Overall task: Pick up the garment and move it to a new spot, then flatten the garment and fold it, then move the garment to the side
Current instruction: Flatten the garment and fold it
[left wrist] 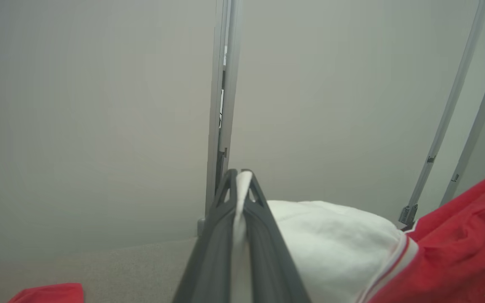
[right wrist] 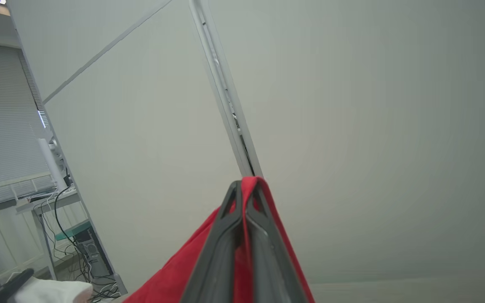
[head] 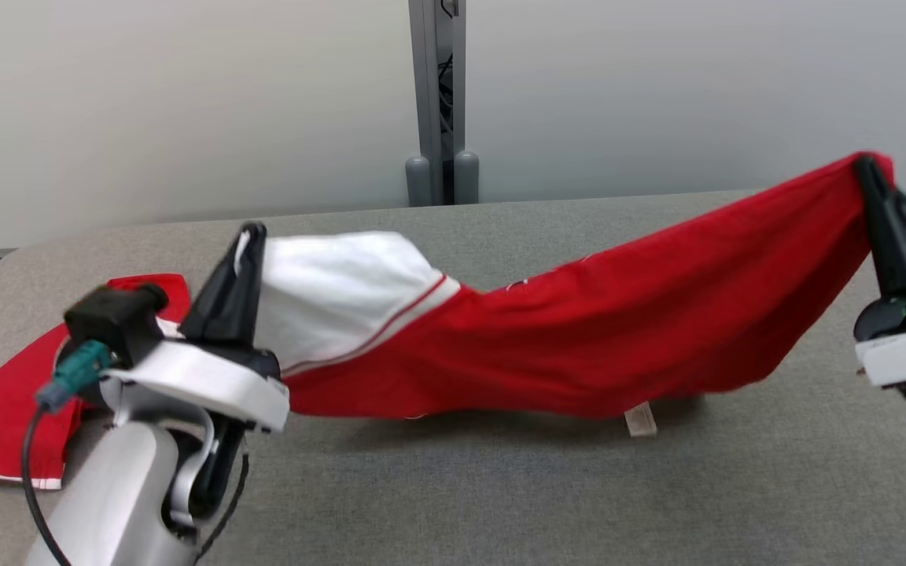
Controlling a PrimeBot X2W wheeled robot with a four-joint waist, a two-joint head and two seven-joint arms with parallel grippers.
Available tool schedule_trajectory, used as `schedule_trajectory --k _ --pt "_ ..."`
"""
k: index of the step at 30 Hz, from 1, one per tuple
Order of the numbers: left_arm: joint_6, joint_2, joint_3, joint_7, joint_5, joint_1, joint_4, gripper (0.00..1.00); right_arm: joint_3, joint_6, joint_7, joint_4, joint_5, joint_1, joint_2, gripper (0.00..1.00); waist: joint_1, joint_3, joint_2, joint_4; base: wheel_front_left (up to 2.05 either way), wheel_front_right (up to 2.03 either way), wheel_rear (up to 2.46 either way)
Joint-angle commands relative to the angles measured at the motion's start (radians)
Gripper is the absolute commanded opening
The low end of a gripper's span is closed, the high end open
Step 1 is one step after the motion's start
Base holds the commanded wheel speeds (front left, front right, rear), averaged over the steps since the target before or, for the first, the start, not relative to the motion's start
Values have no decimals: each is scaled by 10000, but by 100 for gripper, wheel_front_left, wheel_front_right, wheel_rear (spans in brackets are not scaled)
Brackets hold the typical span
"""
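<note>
The left gripper (head: 250,236) is clamped on the white part (head: 335,291) of the garment (head: 579,330), and the right gripper (head: 866,167) is pinched tight on its red edge, both raised above the grey table (head: 500,487). Between them the cloth sags in a long swag. Its small label (head: 640,419) hangs near the tabletop, and another red part lies on the table beside the left arm.

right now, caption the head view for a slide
Red-and-white garment stretched, sagging over the grey table, clamped by left gripper and right gripper
</note>
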Motion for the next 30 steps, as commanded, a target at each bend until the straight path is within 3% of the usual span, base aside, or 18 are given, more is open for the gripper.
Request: schedule_trajectory --k 1,9,20,25,30 --pt "139 -48 153 -62 -76 -315 -56 0 -56 2 -89 -11 -143 -242 -143 0 0 -24 -1 3 0 0 0" --pt "514 -146 737 -247 -179 -1421 -134 0 -300 2 -273 82 -1215 -1522 -360 0 0 -157 -1 -30 0 0 0" --pt "523 -90 700 -225 12 -2410 -315 0 -546 2 984 176 -1913 -2296 -21 0 0 62 -1 -104 0 0 0" --pt "370 80 488 383 278 -3919 -11 0 -415 2 1462 498 -1837 -3586 -268 0 0 944 -1 -161 0 0 0" --pt "121 282 522 1026 497 -6431 922 0 373 2 1636 1238 -1773 -6041 -785 0 0 2505 -1 -413 0 0 0"
